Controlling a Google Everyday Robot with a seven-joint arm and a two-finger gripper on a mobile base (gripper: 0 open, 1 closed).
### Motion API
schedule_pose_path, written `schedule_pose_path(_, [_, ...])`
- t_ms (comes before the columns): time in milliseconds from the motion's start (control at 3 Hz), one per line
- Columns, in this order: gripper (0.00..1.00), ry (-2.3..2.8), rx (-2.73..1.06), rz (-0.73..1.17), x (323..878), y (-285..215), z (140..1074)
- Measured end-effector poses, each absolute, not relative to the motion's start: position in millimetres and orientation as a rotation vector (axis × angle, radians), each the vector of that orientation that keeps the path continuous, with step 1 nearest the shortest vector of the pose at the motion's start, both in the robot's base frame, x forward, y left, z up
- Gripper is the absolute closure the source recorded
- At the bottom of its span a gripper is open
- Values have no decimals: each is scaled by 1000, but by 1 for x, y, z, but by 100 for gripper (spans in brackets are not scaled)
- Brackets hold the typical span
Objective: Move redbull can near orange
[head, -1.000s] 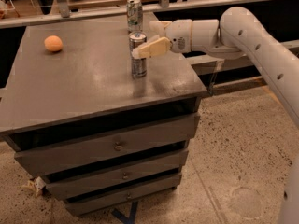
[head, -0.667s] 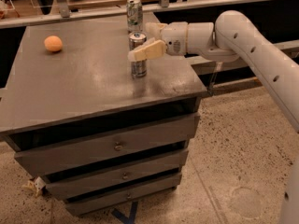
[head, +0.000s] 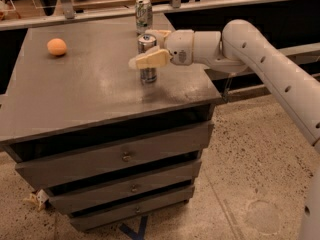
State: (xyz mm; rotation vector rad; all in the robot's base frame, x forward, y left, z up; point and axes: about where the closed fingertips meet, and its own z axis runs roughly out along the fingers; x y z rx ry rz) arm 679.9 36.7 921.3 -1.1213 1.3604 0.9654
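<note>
I start with the dark drawer cabinet (head: 90, 99), whose flat top carries everything that matters here. The white arm (head: 270, 69) reaches in from the right edge of the view and lies roughly level across the top's right side.

At its end the gripper (head: 142, 48) sits right at the redbull can (head: 147, 74). Its fingers are spread, one crossing in front of the can at about mid-height and the other behind it near the shiny top. The gap between them looks wider than the can, so I judge it bracketed but not yet pinched.

The can stands upright on the cabinet top, right of centre and a little towards the front, with its long axis vertical. It already lies between the fingers, so the grasp calls for closing rather than more reaching.

Just behind it, near the back edge, stands a wider green-white can (head: 144, 14), apart from the gripper.

The orange (head: 56, 46) rests near the back left corner, well apart from the can and off to its left and further back. The carry therefore runs leftwards across bare tabletop, away from the arm's base. I would keep the can vertical throughout, since it is tall and slim and would tip easily, and I would set it down short of the fruit.
</note>
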Motion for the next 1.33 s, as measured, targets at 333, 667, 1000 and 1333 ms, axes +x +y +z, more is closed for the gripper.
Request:
schedule_pose_path(333, [39, 1328, -1132, 980, 676, 43, 916])
schedule_pose_path(667, [62, 1302, -1149, 995, 673, 47, 912])
schedule_pose_path(1000, [86, 1290, -1123, 1009, 676, 53, 918])
schedule_pose_path(1333, [100, 1267, -1093, 1020, 695, 67, 937])
